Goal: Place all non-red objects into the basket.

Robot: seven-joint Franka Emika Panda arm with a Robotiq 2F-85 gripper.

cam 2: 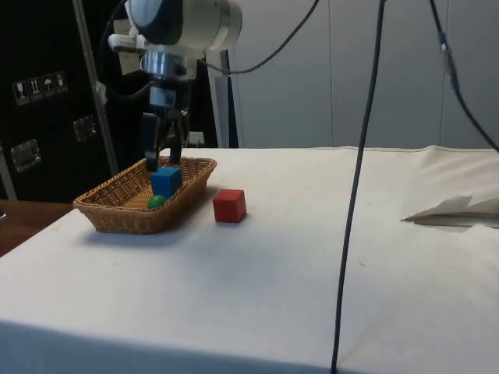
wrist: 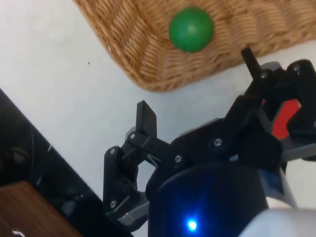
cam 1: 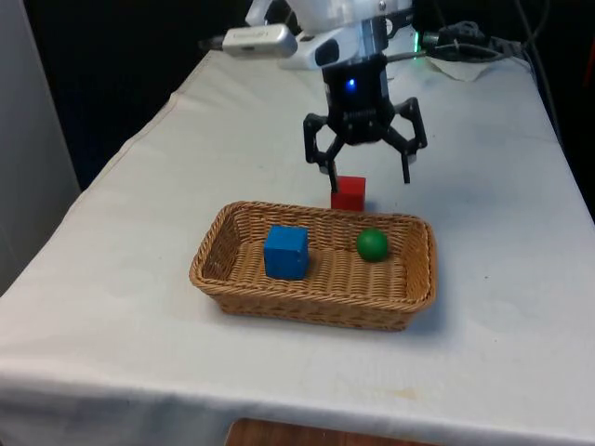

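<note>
The gripper (cam 1: pixel 366 173) hangs above the far rim of the wicker basket (cam 1: pixel 218 249), its 2 fingers spread wide and holding nothing. Inside the basket lie the blue cube (cam 1: pixel 285 252) towards the front view's left and the green ball (cam 1: pixel 372 244) towards the front view's right, near each other but apart. The red cube (cam 1: pixel 349 193) sits on the white cloth (cam 1: pixel 139 195) just beyond the basket's far wall (it belongs there, being red). Judging by this, both non-red things are already in, so the sensible move is a straight lift upward, fingers kept clear of the rim and of the red cube, leaving everything undisturbed.
</note>
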